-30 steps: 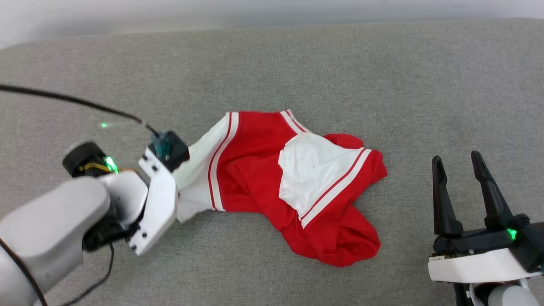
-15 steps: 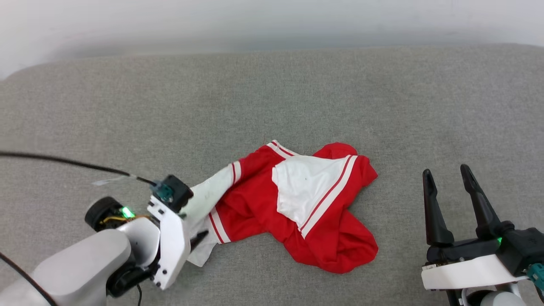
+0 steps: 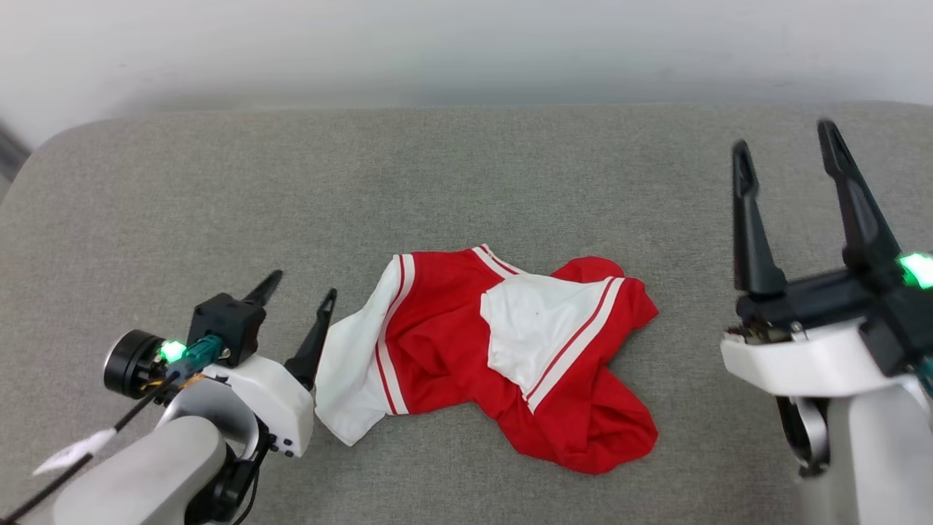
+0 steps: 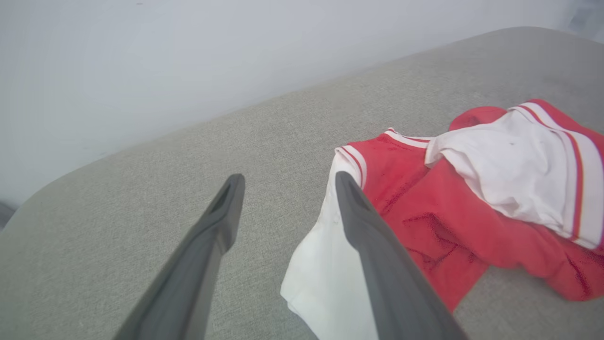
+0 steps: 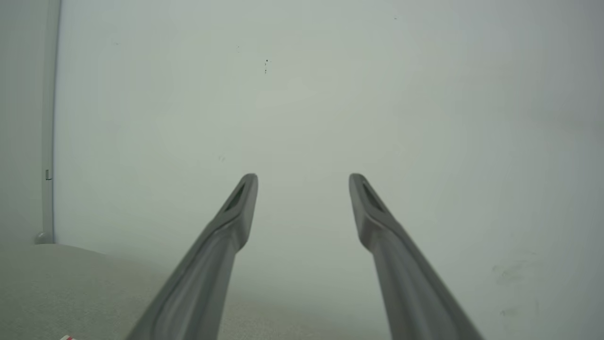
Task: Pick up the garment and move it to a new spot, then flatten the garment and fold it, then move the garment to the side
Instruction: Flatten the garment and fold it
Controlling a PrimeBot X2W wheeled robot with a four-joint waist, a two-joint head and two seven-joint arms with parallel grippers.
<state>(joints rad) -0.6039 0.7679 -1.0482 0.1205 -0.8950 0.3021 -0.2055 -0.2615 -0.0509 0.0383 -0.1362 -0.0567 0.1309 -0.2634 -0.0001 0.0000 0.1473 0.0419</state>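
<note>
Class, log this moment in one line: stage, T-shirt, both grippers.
stage: flattening not yet done | red T-shirt: crumpled on grey cushion | left gripper: open, empty, beside white sleeve | right gripper: open, empty, apart from shirt

surface: wide cushioned surface [image 3: 510,168] in grey woven cloth, rounded corner at far left | wall: plain pale wall [image 3: 466,51] rising right behind its far edge, a few tiny dark specks [image 5: 265,66] | trim: pale vertical strip [image 5: 47,141] on the wall, ending just above the cloth | light: soft, even, no hard shadows
</note>
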